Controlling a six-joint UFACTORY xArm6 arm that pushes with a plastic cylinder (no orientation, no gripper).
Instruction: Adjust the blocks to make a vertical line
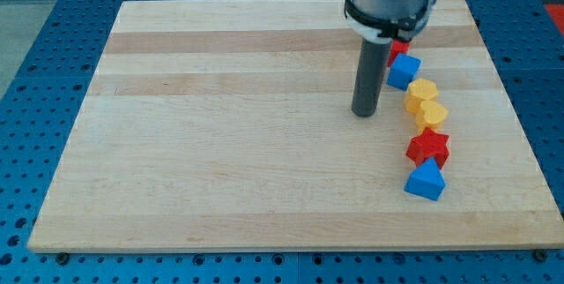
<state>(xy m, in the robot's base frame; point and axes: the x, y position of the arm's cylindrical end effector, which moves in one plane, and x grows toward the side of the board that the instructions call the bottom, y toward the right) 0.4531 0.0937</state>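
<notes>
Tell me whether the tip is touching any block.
Apart. My tip stands on bare board, left of the two yellow blocks, with wood showing between.

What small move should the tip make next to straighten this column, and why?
Probably a short push toward the view's right. My tip stands just left of the two yellow blocks, apart from them. The column bends: the lower blue block and red star sit near line, the upper blue block further left. The arm hides the top blocks.
</notes>
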